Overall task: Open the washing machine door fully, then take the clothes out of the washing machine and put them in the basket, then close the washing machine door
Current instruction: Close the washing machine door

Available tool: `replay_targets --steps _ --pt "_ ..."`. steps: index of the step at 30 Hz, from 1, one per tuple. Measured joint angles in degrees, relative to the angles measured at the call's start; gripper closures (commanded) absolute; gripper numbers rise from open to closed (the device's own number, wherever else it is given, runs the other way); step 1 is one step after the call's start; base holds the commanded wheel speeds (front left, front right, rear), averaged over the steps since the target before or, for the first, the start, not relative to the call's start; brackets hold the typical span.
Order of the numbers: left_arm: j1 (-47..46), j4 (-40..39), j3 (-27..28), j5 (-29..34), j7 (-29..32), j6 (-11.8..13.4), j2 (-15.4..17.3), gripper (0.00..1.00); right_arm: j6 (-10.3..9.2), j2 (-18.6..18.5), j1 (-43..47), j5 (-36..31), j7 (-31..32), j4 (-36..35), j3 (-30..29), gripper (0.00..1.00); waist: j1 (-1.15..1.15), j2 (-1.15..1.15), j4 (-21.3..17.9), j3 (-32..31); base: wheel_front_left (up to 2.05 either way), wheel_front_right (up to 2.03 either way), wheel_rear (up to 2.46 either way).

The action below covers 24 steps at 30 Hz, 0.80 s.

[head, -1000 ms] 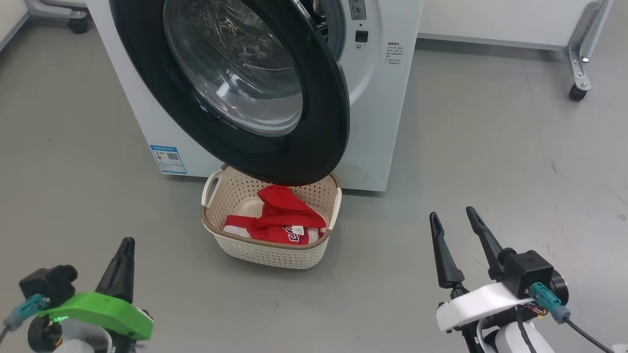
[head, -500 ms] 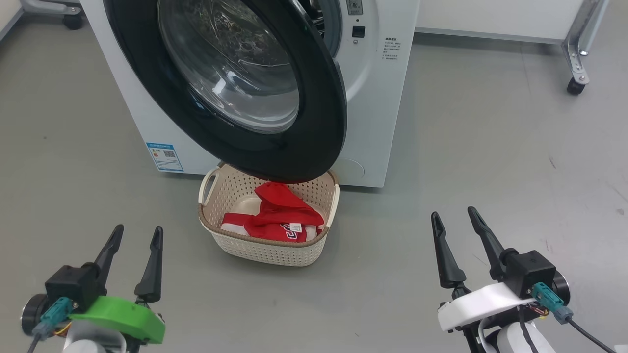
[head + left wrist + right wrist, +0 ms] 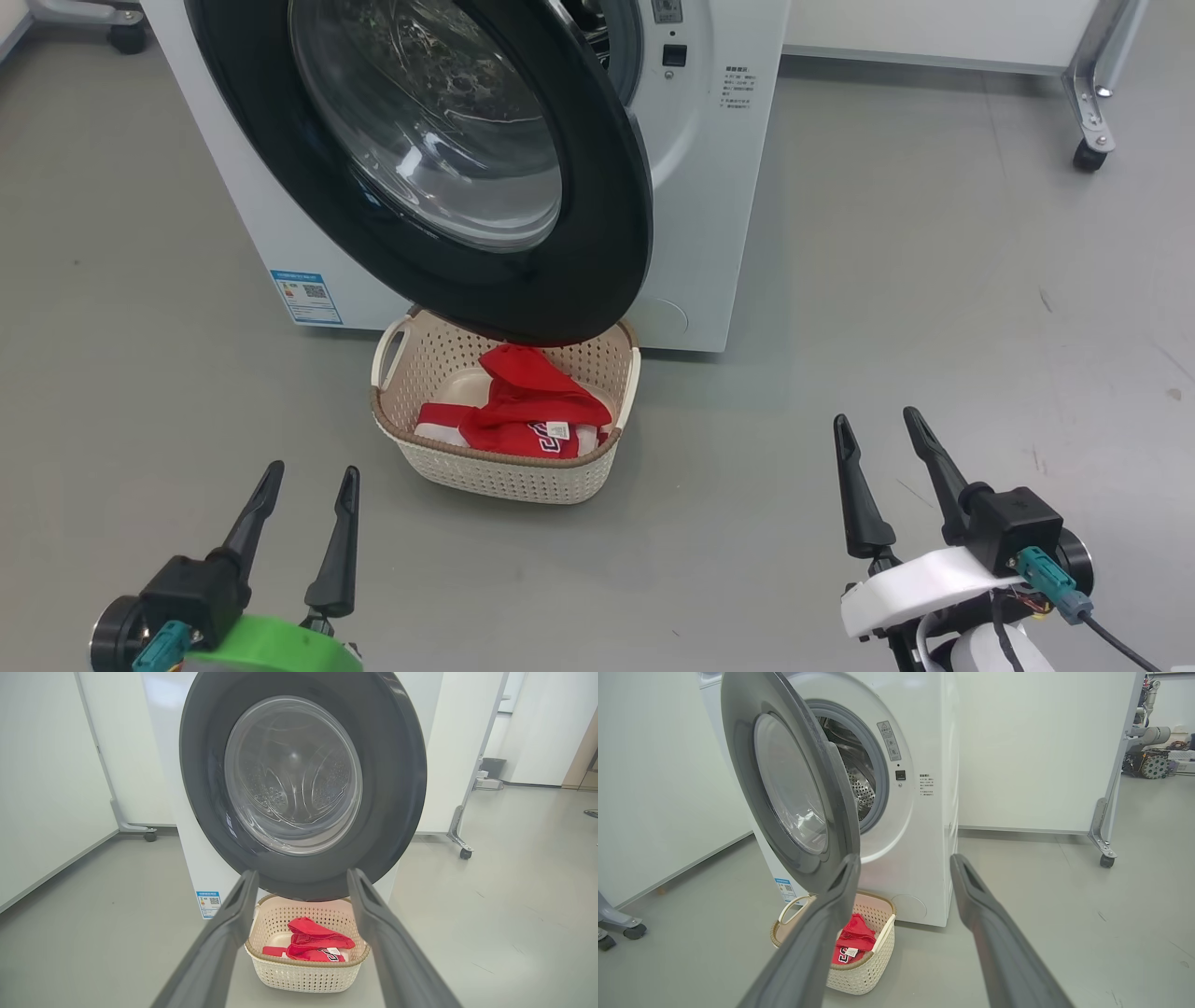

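Looking at white front-loading washing machine (image 3: 719, 215) standing at 12 o'clock in head view, blue label (image 3: 301, 297) showing at its lower corner, around 9. Noting washing machine door (image 3: 597, 280) hanging partly open: glossy black rim, bulging clear glass, overhanging basket's back edge. Spotting perforated steel drum (image 3: 861, 788) showing behind door in right wrist view. Finding cream perforated basket (image 3: 504, 476), brown rim, sitting upright at 6 o'clock of door, just beside machine front. Seeing red clothes (image 3: 523, 411) lying bunched inside basket, small white tag facing up.
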Motion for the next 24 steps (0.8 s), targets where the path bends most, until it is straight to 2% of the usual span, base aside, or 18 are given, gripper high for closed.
replay_targets --steps 24 --pt "3.69 -1.88 3.22 4.48 0.0 -0.82 -4.27 0.0 0.05 0.35 -0.01 -0.23 0.0 0.64 -0.19 0.0 0.0 0.0 -0.69 -0.22 0.0 0.0 0.0"
